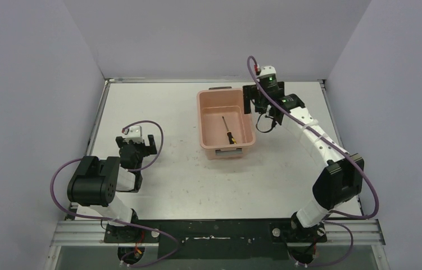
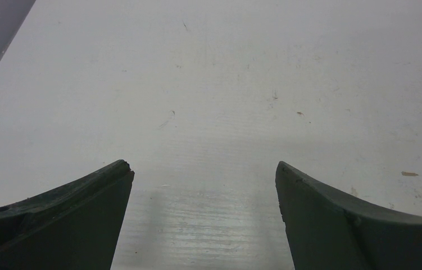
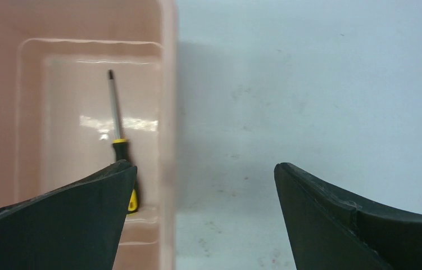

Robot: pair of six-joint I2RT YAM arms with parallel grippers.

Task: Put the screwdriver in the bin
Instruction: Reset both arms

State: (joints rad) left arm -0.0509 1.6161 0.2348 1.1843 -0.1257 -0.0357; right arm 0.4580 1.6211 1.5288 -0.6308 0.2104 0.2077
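Note:
The salmon-pink bin (image 1: 205, 121) stands on the table at centre back. The screwdriver (image 1: 228, 130), thin dark shaft and black-and-yellow handle, lies on the bin's floor, handle toward the near end. In the right wrist view the screwdriver (image 3: 118, 138) lies inside the bin (image 3: 166, 112), partly behind my left finger. My right gripper (image 1: 255, 101) is open and empty, just right of the bin's far right rim; it also shows in its own wrist view (image 3: 203, 169). My left gripper (image 1: 136, 147) is open and empty over bare table at the left, also seen in its wrist view (image 2: 204, 166).
White tabletop (image 1: 169, 180) enclosed by grey walls at left, back and right. A metal rail (image 1: 219, 230) with both arm bases runs along the near edge. Purple cables loop beside each arm.

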